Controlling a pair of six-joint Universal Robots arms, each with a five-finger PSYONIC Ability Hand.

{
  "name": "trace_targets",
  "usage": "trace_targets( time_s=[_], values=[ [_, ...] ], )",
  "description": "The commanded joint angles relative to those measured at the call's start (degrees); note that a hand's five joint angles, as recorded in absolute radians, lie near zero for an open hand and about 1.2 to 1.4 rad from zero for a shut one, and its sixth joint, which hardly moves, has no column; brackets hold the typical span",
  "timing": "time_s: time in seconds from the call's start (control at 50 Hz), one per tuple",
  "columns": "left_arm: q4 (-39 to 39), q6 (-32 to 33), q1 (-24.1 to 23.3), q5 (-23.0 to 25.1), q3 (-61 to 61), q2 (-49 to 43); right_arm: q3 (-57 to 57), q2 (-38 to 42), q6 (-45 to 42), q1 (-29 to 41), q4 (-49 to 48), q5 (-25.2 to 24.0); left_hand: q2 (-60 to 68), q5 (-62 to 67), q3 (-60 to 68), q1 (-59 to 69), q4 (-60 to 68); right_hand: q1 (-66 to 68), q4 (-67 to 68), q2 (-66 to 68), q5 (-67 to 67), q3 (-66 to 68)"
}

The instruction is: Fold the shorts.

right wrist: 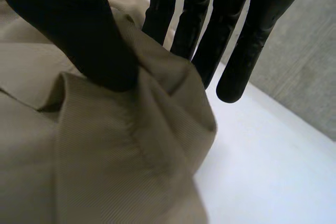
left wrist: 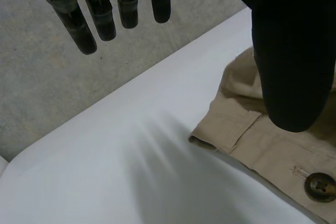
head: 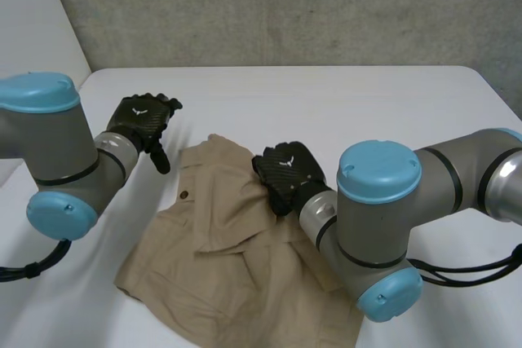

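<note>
Head view: a white table [head: 326, 95] is filling most of the frame, and a grey concrete wall [head: 285, 6] is running along the top. Tan shorts [head: 228, 258] are lying crumpled at lower centre, with a dark button [head: 184, 196] showing near their left edge. The left arm [head: 57, 152] is reaching in from the left. The left hand [head: 145, 120] is hanging over bare table at upper left, just beside the shorts and apart from them. The right arm [head: 383, 218] is crossing the lower right. The right hand [head: 285, 170] is resting on the shorts' upper right edge, near centre frame. A small white emblem [head: 140, 110] is showing on the back of each hand; no letters can be read.

Left wrist view: the left hand's fingers [left wrist: 100, 14] are hanging straight and a little apart, well clear of the thumb [left wrist: 294, 51], holding nothing. Below the thumb the shorts' waistband [left wrist: 252, 129] is lying flat on the table [left wrist: 131, 156], with the button [left wrist: 320, 186] beside it. The wall [left wrist: 42, 77] is showing beyond the fingertips.

Right wrist view: the right hand's thumb [right wrist: 79, 30] is pressing into a raised fold of the shorts [right wrist: 105, 156]. The straight fingers [right wrist: 247, 45] are standing just behind that fold, pinching it against the thumb. Table [right wrist: 273, 171] and wall [right wrist: 315, 77] are lying beyond the fingertips.
</note>
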Motion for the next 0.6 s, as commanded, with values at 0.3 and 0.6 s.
trace_targets(
  time_s=[0.3, 0.6],
  values=[
    [1.03, -0.14, -1.46, 5.80, 6.50, -9.54, 9.45, -16.77, -0.81, 0.18, 3.57, -8.19, -0.86, -2.08, -1.53, -0.28, -0.99, 24.48, 13.12, 12.98, 15.83, 13.65],
    [4.54, -0.32, -2.26, 8.62, 9.22, -14.11, 12.62, -21.43, -1.25, 0.45, 3.31, -11.98, 68.41, 67.19, 67.73, 68.99, 68.28, 22.38, 11.02, 10.88, 13.72, 11.55]
  ],
)
